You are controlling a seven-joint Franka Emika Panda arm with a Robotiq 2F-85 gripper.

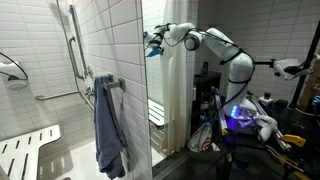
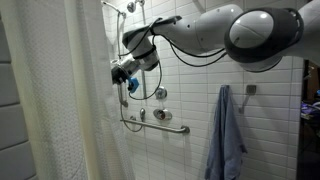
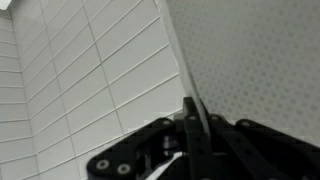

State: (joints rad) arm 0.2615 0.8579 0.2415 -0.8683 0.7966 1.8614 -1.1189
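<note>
White-tiled shower stall; the tile wall [image 3: 80, 80] is filling the left half of the wrist view. A pale shower curtain [image 2: 50, 100] is hanging down one side of the stall, and its dotted weave is showing close up in the wrist view [image 3: 260, 60].

- Gripper [image 2: 121, 72]: sitting high up at the curtain's free edge, well above the fittings. In the wrist view the dark fingers [image 3: 165, 140] are pressing together with the curtain's thin edge running straight down between them, so the gripper [image 3: 195, 118] is clenched on the curtain edge.
- In an exterior view the gripper [image 1: 153, 47] is showing at the corner of the tiled partition, with the curtain [image 1: 178, 95] dropping beside and below it.
- Robot arm [image 2: 230, 30]: reaching in from the upper right, white and grey, stretched nearly level towards the curtain.
- Blue towel [image 1: 108, 130]: hanging from a hook on the tile, well below the gripper; also showing in an exterior view [image 2: 227, 135], well apart from the curtain.
- Grab bar [image 2: 160, 125]: running along the wall low under the gripper, not touching it.
- Slatted fold-down seat [image 1: 25, 155]: sitting low in the stall corner.
</note>
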